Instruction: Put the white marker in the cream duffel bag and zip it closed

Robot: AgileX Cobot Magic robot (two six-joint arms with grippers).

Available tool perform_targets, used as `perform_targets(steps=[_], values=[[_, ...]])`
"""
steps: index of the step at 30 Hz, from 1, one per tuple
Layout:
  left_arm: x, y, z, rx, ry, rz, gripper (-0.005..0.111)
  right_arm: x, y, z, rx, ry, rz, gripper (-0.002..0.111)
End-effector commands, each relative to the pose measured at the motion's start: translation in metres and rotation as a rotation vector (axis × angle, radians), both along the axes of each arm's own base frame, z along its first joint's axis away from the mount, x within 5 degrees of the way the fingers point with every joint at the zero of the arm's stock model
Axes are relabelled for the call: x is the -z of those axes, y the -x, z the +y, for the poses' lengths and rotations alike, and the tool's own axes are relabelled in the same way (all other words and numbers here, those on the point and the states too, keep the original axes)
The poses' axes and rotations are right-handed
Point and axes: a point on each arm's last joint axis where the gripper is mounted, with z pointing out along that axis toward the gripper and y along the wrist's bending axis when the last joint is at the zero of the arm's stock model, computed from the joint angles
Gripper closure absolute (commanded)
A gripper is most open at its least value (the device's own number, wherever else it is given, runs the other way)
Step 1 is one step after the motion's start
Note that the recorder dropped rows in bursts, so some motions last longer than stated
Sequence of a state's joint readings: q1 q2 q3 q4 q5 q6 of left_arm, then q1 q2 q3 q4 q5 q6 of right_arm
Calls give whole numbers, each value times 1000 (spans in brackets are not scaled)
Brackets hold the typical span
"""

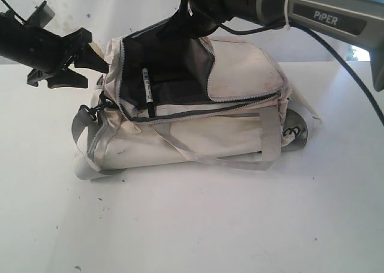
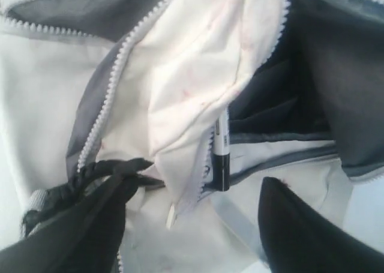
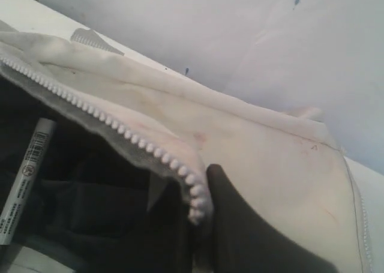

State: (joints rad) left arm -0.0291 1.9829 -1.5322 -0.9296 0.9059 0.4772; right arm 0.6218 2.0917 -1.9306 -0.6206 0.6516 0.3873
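The cream duffel bag point(image 1: 198, 135) lies on its side on the white table, its main zip undone and its dark lining showing. The white marker point(image 1: 147, 92) rests inside the opening with its dark cap toward the front zip edge; it also shows in the left wrist view point(image 2: 221, 147) and the right wrist view point(image 3: 24, 177). My right gripper point(image 1: 193, 30) holds the bag's top flap point(image 3: 270, 159) up, its jaws shut on the toothed zip edge point(image 3: 195, 198). Off the bag's left end hangs my left gripper point(image 1: 90, 58), open, its fingers point(image 2: 300, 231) spread either side of the zip end and a cream pull tab point(image 2: 172, 216).
A grey shoulder strap point(image 1: 84, 132) with a black clip point(image 1: 89, 111) trails off the bag's left end. Grey webbing handles point(image 1: 270, 138) hang over the front. The right arm point(image 1: 336, 15) reaches in over the bag from the upper right. White table point(image 1: 198, 225) surrounds the bag.
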Motion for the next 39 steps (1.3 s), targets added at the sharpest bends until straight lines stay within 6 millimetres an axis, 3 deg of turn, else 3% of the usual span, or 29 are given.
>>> perform_targets(steps=[1,9,13,18,20,31,34,39], values=[[-3,10,1,59,-3,47,39,-9,1,-3,-2,-14,-20,108],[20,19,0,27,15,111,39,-8,3,1,-6,-91,18,108],[30,24,-14,17,61,96,39,-6,6,6,-33,-121,50,108],[30,18,-38,-43,35,15,39,-5,7,6,-40,-118,68,108],[39,18,-45,-65,51,71,39,-5,7,6,-57,-94,62,108],[70,8,-52,-153,169,177,40,-5,7,7,-69,-85,54,108],[68,7,-56,-144,226,166,52,-5,7,7,-69,-85,54,108],[66,7,-57,-134,256,172,89,-5,7,7,-67,-84,56,108]])
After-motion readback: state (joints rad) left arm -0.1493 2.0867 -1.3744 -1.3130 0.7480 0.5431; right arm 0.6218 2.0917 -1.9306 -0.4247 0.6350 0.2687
